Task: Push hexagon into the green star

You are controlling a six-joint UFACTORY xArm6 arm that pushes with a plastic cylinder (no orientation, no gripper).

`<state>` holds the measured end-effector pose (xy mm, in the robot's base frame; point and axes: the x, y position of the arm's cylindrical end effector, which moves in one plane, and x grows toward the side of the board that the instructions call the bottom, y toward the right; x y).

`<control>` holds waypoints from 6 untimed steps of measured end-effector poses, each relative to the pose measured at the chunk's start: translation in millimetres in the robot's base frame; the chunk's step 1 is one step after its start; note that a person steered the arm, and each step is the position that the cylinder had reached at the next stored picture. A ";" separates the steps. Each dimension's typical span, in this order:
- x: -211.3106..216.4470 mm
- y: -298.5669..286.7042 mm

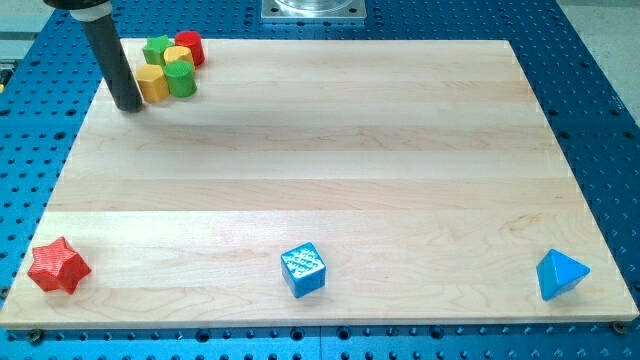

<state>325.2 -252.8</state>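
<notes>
Your tip [128, 104] rests on the bench [320, 150] touching the yellow hexagon [152, 83] from the view's left. The hexagon sits just below the green star [157, 50], beside a green cylinder [180, 77]; there is no claw to report.

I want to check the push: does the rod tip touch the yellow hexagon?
Touching. In the camera view, my tip sits against the yellow hexagon's left side, no board visible between.

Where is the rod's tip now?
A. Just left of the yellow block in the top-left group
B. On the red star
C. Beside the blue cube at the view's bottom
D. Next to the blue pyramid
A: my tip stands at the left side of the yellow hexagon, near the green star.
</notes>
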 end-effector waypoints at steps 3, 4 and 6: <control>14.7 -7.6; 39.4 6.1; -8.8 35.2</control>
